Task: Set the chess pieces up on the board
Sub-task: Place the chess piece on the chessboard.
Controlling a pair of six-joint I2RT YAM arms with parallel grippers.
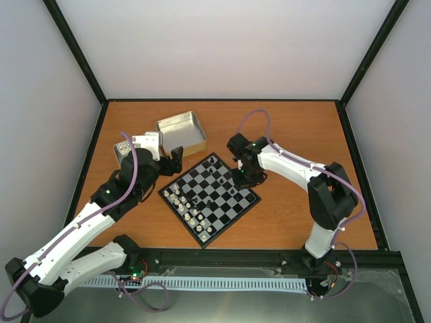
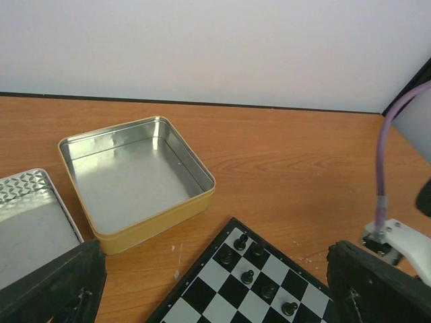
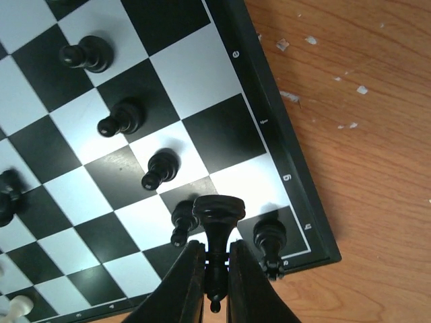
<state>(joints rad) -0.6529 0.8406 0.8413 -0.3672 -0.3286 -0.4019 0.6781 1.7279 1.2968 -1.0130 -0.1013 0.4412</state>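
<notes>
Black chess piece (image 3: pixel 218 214), gripped in your right jaws: lower it onto the black-and-silver checked board's (image 3: pixel 262 121) edge row; left jaws gape open.

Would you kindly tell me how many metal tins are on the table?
2. One open tin lies beyond the far corner of the board; the second tin sits left of it, partly covered by the left arm.

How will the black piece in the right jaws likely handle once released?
Probably light and rigid: the right gripper pinches the black piece by its thin stem. Tall though wide-based, it seems apt to tip if nudged.
</notes>
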